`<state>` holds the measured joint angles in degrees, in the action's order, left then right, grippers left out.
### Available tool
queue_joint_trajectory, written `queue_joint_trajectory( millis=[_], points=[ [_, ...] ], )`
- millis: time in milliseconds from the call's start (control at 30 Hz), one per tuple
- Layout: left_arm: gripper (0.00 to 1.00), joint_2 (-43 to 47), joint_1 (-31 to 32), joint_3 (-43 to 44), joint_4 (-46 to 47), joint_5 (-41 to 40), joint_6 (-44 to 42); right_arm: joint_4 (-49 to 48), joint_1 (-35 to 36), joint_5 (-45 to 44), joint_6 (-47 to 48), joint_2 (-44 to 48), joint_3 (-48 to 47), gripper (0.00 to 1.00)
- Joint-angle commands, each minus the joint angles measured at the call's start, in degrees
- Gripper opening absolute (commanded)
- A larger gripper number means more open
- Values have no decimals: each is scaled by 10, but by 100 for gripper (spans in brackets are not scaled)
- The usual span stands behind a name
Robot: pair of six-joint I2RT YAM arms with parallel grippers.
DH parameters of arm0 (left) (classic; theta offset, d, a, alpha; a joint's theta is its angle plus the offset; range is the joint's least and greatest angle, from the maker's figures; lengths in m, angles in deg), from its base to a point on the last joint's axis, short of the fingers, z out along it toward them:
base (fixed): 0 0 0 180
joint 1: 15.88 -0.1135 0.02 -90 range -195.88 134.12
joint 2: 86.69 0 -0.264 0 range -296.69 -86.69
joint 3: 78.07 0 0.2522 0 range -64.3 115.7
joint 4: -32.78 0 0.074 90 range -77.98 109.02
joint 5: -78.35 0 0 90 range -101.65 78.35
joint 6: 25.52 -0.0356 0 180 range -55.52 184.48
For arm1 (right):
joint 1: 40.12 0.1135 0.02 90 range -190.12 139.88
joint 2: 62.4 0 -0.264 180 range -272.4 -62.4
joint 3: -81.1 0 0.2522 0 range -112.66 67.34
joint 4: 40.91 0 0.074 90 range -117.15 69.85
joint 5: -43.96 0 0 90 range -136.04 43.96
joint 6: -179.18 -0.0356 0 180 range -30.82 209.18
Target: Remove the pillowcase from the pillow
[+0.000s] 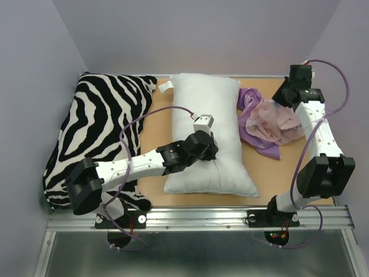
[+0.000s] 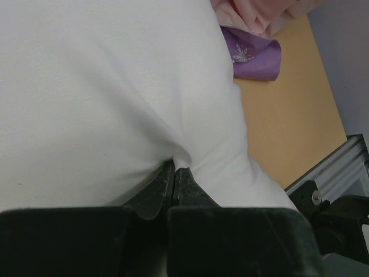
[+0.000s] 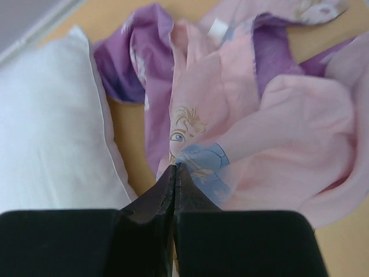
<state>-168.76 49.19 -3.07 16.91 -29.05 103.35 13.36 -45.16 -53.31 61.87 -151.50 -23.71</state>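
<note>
Pillowcase (image 1: 268,124) lies crumpled just right of the pillow (image 1: 210,115), fully off. Right gripper (image 3: 174,167), nearer, seems to pinch its fold; left gripper (image 2: 174,168) clamps the pillow's middle.

Your left arm (image 1: 135,164) and right arm (image 1: 320,130) look alike: smooth white links between chunky black joint housings. A purple cable (image 1: 130,131) loops off the left one, and a second purple cable (image 1: 346,86) off the right. The right base (image 1: 266,217), lower right of the frame, shows small red and green lights (image 1: 278,235). The left hand (image 2: 174,176) and right hand (image 3: 174,173) carry matt black tapered fingers (image 2: 153,196); a white block (image 1: 203,122) sits at your left wrist
</note>
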Motion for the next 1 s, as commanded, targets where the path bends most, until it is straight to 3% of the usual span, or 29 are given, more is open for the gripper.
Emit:
queue_joint_trajectory(
  millis=[0, 100, 167, 200, 267, 300, 333, 367, 433, 467, 867, 900, 967],
  points=[
    [0, -20, -48, -19, 88, 54, -7, -78, 80, -26, -10, 43, 74, 1],
    [0, -34, -53, -13, 91, 68, -24, -87, 107, -43, -17, 38, 113, 1],
    [0, -35, -53, -11, 93, 81, -29, -93, 108, -51, -19, 47, 134, 10],
    [5, -29, -52, -12, 94, 84, -34, -100, 107, -52, -17, 59, 151, 32],
    [18, -15, -51, -15, 98, 83, -35, -104, 107, -49, -13, 73, 161, 52],
    [31, -7, -50, -16, 99, 80, -36, -106, 108, -46, -12, 81, 166, 60],
    [37, 9, -49, -16, 98, 79, -42, -107, 107, -47, -7, 95, 171, 75],
    [44, 18, -48, -16, 98, 78, -45, -106, 107, -47, -6, 103, 173, 99],
    [53, 48, -48, -11, 90, 75, -56, -106, 107, -39, -4, 118, 177, 100],
    [66, 58, -48, -7, 84, 73, -61, -106, 107, -30, -3, 136, 182, 100],
    [67, 211, -48, 31, -61, -26, -128, -107, 107, 68, -4, 241, 229, 100],
    [77, 219, -48, 27, -67, -31, -129, -107, 107, 68, -5, 247, 234, 100],
    [77, 251, -48, 9, -77, -44, -128, -108, 107, 90, -9, 263, 248, 100]
  ],
)
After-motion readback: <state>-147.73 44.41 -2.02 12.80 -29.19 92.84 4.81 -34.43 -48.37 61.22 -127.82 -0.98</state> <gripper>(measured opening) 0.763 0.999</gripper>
